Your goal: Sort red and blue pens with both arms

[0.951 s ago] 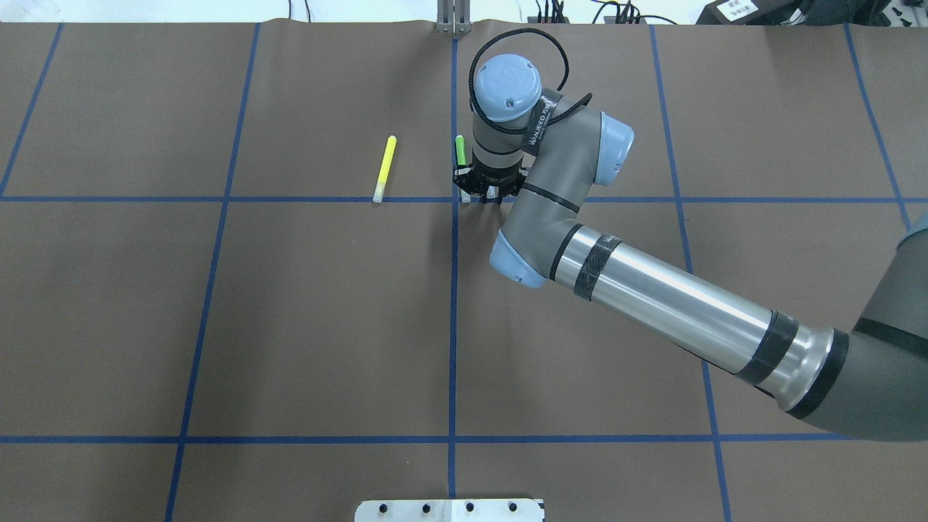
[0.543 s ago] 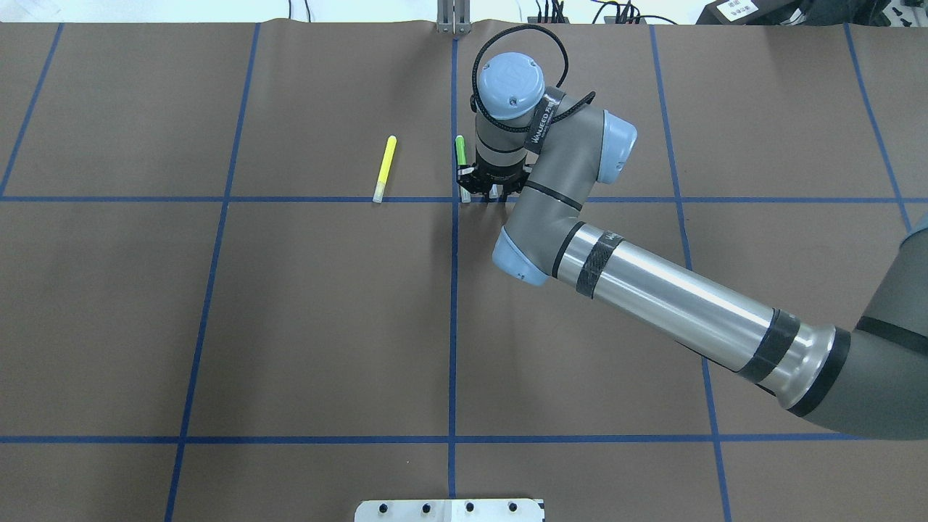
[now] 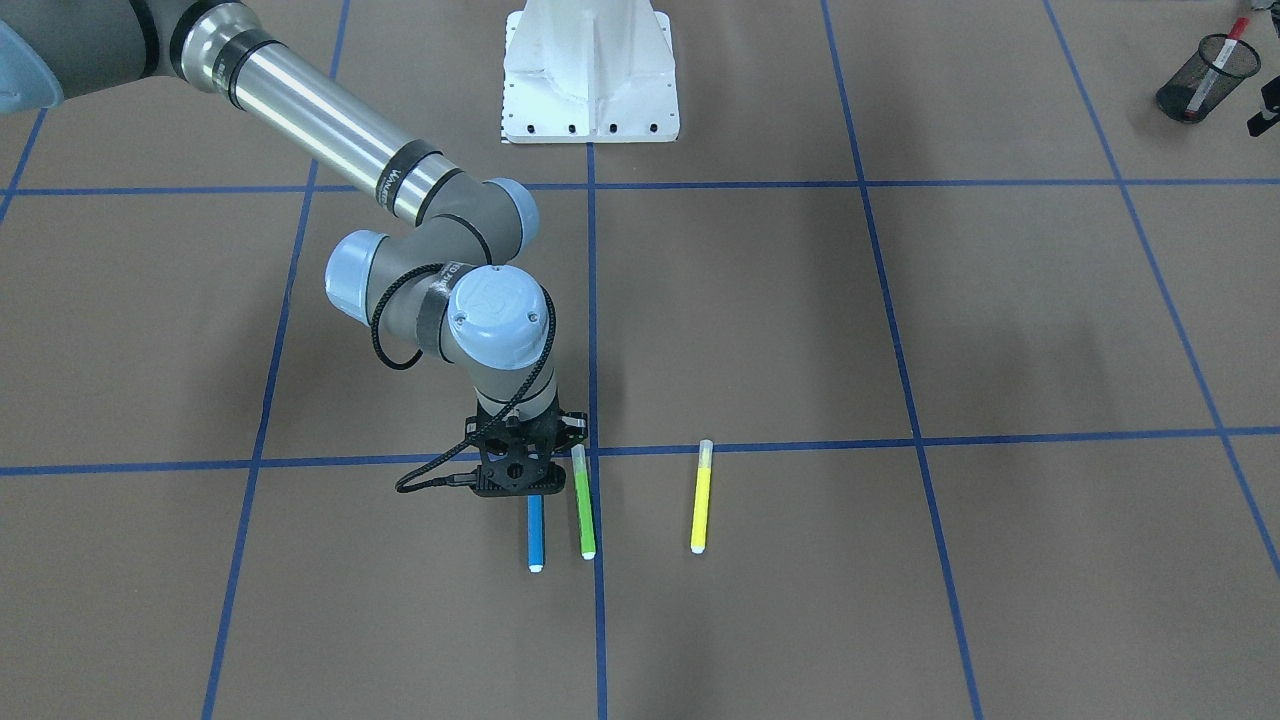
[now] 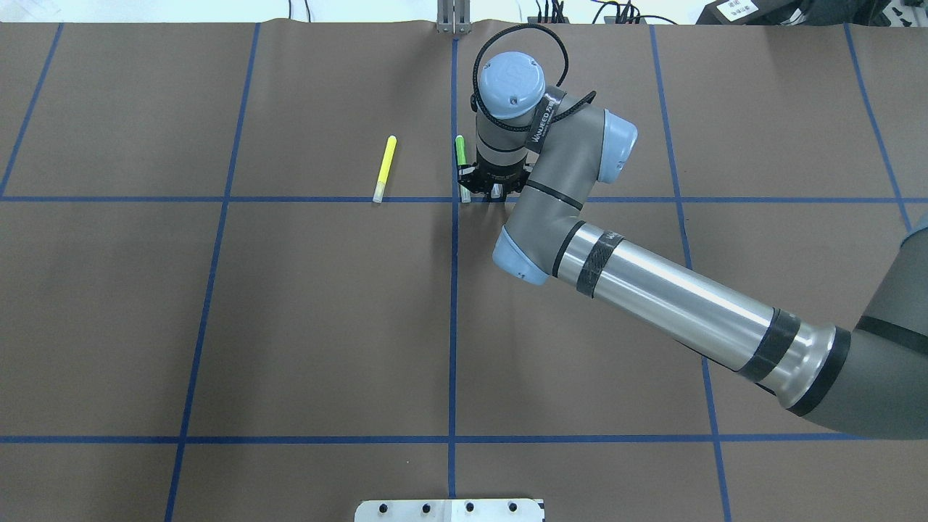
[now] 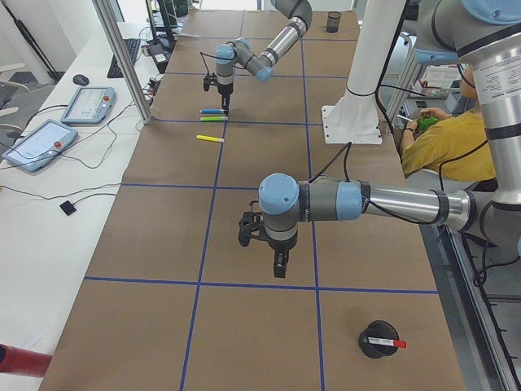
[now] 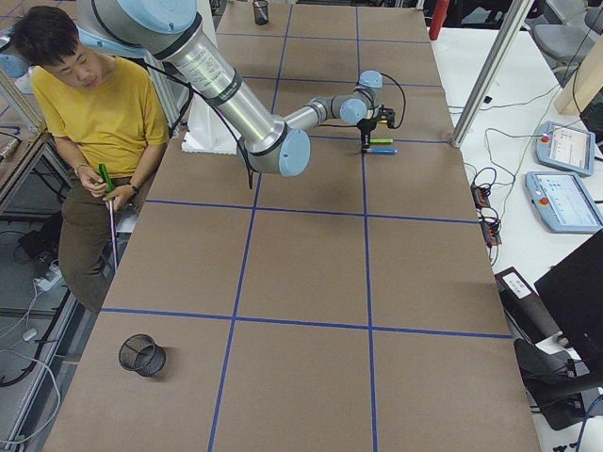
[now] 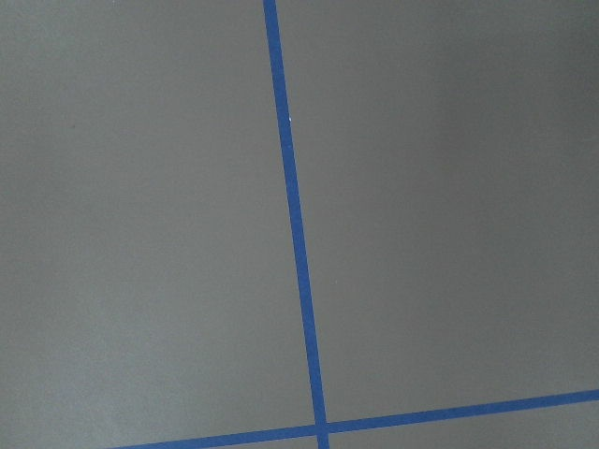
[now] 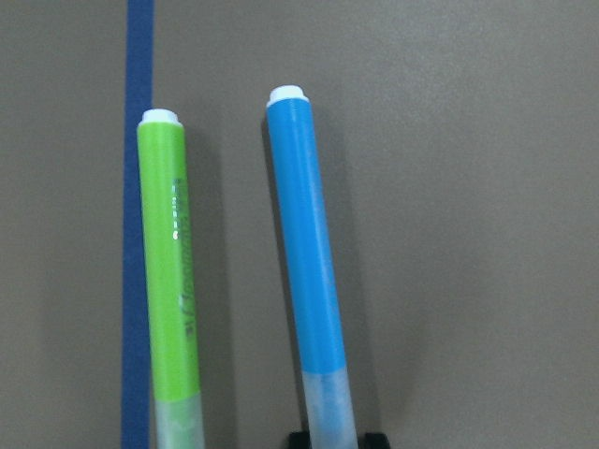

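the right arm (image 3: 330, 130) reaches across the worktop (image 3: 950, 300) toward its far edge, about midway between the two ends. the right gripper (image 3: 527, 488) points straight down there. the blue marker (image 3: 536, 533) lies flat beneath it, just on the robot's right of the centre tape line (image 3: 592, 300), with its clear cap toward the robot and under the gripper. in the right wrist view the black fingertips (image 8: 298, 438) sit tight against both sides of that cap, so the jaws are closed on the blue marker, which rests on the paper. the green marker (image 3: 583, 510) lies just beside it, nearly parallel but not touching, along the tape line. the yellow marker (image 3: 702, 497) lies further toward the robot's left, well apart from both.

the red-capped marker (image 5: 389, 343) sticks out of a black mesh cup (image 5: 376, 330) near the worktop's corner at the robot's left end, by the robot's own edge. the left arm (image 5: 383, 199) hangs over bare paper toward that end, with the left gripper (image 5: 279, 265) pointing down. whether its jaws are apart or together cannot be told. a person (image 6: 99, 113) in a yellow shirt sits by the robot's edge.
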